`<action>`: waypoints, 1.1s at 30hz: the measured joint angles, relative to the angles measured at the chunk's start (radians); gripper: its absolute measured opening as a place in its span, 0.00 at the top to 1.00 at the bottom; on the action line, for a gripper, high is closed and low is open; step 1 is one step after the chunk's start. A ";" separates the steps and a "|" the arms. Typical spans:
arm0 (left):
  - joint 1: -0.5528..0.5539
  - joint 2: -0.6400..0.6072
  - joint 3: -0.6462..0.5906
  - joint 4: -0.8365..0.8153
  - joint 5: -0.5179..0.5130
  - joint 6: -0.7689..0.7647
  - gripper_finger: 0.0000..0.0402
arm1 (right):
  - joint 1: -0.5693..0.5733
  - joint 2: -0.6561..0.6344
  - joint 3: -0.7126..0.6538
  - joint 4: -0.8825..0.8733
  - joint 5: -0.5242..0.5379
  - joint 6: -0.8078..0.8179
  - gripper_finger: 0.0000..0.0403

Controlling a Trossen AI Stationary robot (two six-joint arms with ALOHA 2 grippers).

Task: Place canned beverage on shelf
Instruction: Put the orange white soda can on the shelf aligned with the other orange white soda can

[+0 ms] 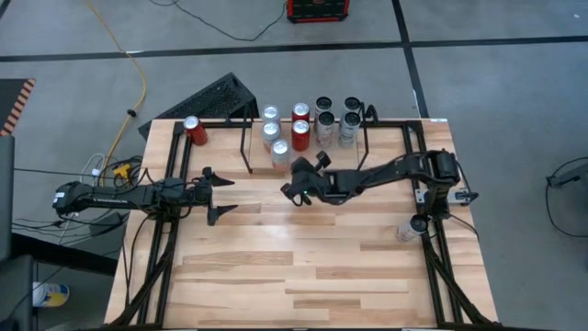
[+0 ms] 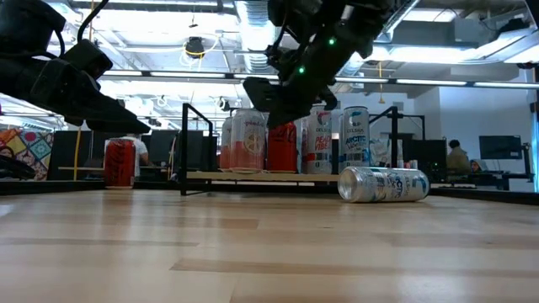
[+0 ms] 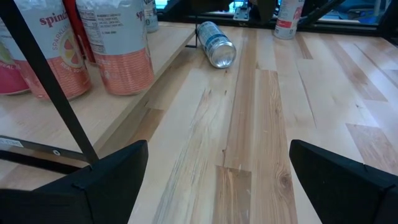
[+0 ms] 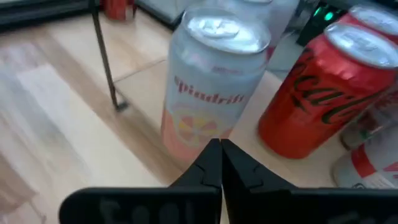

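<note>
Pressing its fingertips together on nothing, the right gripper hovers just in front of the pink can standing on the shelf. One fallen can lies on its side just off the shelf's right end, under this arm. Judged nearer, the right arm should fetch it; the left gripper waits spread wide.

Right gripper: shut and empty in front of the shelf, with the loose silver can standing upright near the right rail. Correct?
Correct: the silver can stands upright on the table, as the left wrist view shows. The rest holds: the right gripper is shut with nothing between its fingers, just in front of the shelf.
</note>
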 joint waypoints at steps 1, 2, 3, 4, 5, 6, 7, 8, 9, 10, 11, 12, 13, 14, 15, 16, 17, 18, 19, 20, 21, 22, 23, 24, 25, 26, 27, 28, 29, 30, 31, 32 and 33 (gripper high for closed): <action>0.000 0.000 0.000 0.000 0.000 0.000 0.06 | 0.000 0.000 -0.011 0.025 0.019 0.006 0.94; 0.000 0.000 0.000 0.000 0.000 0.000 0.06 | 0.000 0.000 -0.020 0.039 0.036 0.009 0.94; 0.000 0.000 0.000 0.000 0.000 0.000 0.06 | 0.000 0.000 -0.031 0.051 0.046 0.017 0.95; 0.000 0.000 0.000 0.000 0.000 0.000 0.06 | -0.001 0.000 -0.040 0.059 0.051 0.024 0.95; 0.000 0.000 0.000 0.000 0.000 0.000 0.06 | -0.003 0.000 -0.047 0.067 0.051 0.024 0.96; 0.000 0.000 0.000 0.000 0.000 0.000 0.06 | -0.005 0.007 -0.054 0.096 0.052 0.025 0.96; 0.000 0.000 0.000 0.000 0.000 0.000 0.06 | -0.009 0.018 -0.058 0.132 0.054 0.024 0.96; 0.000 0.000 0.000 0.000 0.000 0.000 0.06 | -0.010 0.026 -0.064 0.169 0.054 0.023 0.96; 0.000 0.000 0.000 0.000 0.000 0.000 0.06 | -0.011 0.030 -0.075 0.188 0.054 0.022 0.96; 0.000 0.000 0.000 0.000 0.000 0.000 0.06 | -0.017 0.032 -0.084 0.199 0.053 0.018 0.96; 0.000 0.000 0.000 0.000 0.000 0.000 0.06 | -0.021 0.032 -0.090 0.228 0.052 0.019 0.96; 0.000 0.000 0.000 0.000 0.000 0.000 0.06 | -0.022 0.040 -0.092 0.259 0.053 0.018 0.96; 0.000 0.000 0.000 0.000 0.000 0.000 0.06 | -0.023 0.050 -0.092 0.282 0.057 0.018 0.95; 0.000 0.000 0.000 0.001 0.000 0.000 0.06 | -0.025 0.055 -0.095 0.287 0.057 0.018 0.95; 0.000 0.000 0.000 0.000 0.000 0.000 0.06 | -0.028 0.060 -0.101 0.278 0.056 0.015 0.95; 0.000 0.000 0.000 0.000 0.000 0.000 0.06 | -0.030 0.064 -0.104 0.278 0.052 0.007 0.95; 0.000 0.000 0.000 0.001 0.000 0.000 0.06 | -0.030 0.072 -0.103 0.301 0.051 0.002 0.95; 0.000 0.000 0.000 0.000 0.000 0.000 0.06 | -0.030 0.080 -0.099 0.330 0.052 0.000 0.95; 0.000 0.000 0.000 0.000 0.000 0.000 0.06 | -0.030 0.087 -0.095 0.352 0.051 -0.003 0.95; 0.000 0.000 0.000 0.001 0.000 0.000 0.06 | -0.029 0.091 -0.095 0.351 0.049 -0.004 0.95; 0.000 0.000 0.000 0.000 0.000 0.000 0.06 | -0.029 0.094 -0.099 0.347 0.048 -0.005 0.95; 0.000 0.000 0.000 0.001 0.000 0.000 0.06 | -0.029 0.097 -0.101 0.347 0.044 -0.005 0.95; 0.000 0.000 0.000 0.000 0.000 0.000 0.06 | -0.029 0.099 -0.100 0.352 0.042 -0.006 0.95; 0.000 0.000 0.000 0.000 0.000 0.000 0.06 | -0.029 0.102 -0.100 0.363 0.042 -0.007 0.95; 0.000 0.000 0.000 0.000 0.000 0.000 0.06 | -0.029 0.105 -0.097 0.371 0.042 -0.006 0.95; 0.000 0.000 0.000 0.000 0.000 0.000 0.06 | -0.029 0.105 -0.096 0.369 0.042 -0.007 0.95; 0.000 0.000 0.000 0.000 0.000 0.000 0.06 | -0.031 0.105 -0.099 0.363 0.041 -0.007 0.95; 0.000 0.000 0.000 0.001 0.000 0.000 0.06 | -0.032 0.105 -0.099 0.367 0.035 -0.007 0.95; 0.000 0.000 0.000 0.001 0.000 0.000 0.06 | -0.036 0.105 -0.099 0.378 0.020 -0.007 0.95; 0.000 0.000 0.000 0.000 0.000 0.000 0.06 | -0.039 0.104 -0.099 0.386 0.006 -0.007 0.95; 0.000 0.000 0.000 0.000 0.000 0.000 0.06 | -0.044 0.103 -0.099 0.391 -0.004 -0.007 0.95; 0.000 0.000 0.000 0.000 0.000 0.000 0.06 | -0.047 0.103 -0.099 0.395 -0.013 -0.007 0.95; 0.000 0.000 0.000 0.000 0.000 0.000 0.06 | -0.050 0.103 -0.099 0.396 -0.024 -0.007 0.95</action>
